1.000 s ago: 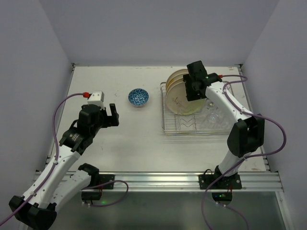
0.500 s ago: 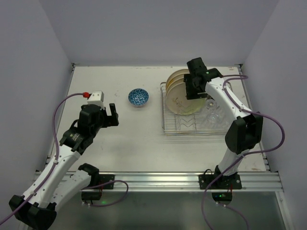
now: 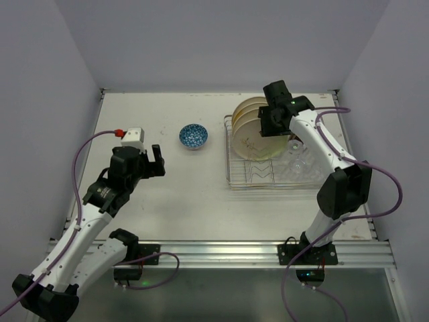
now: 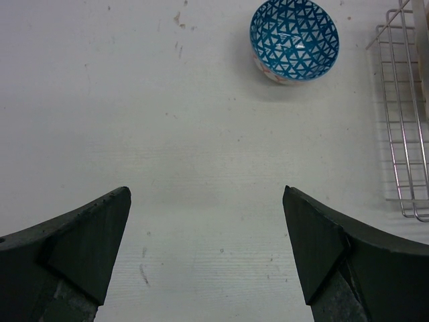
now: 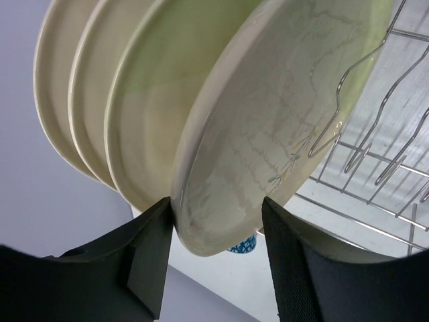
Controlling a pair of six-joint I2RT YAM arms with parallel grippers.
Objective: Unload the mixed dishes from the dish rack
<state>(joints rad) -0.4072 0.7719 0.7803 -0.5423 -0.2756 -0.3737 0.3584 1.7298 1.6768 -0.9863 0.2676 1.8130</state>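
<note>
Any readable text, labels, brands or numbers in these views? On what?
None: no word, number or brand can be read in any view.
The plates carry only sprig marks.
The blue-patterned bowl has only a triangle pattern.
The dish rack is bare wire, no tag visible.

Top camera overlooks the table [image 3: 167, 188]; wrist cameras look closer, the left sharing the bowl [image 3: 193, 136].

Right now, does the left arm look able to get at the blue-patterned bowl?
Probably yes. The blue-patterned bowl stands alone on the table ahead of the open left gripper, with nothing between them. The dish rack sits off to one side, apart from the bowl.
</note>
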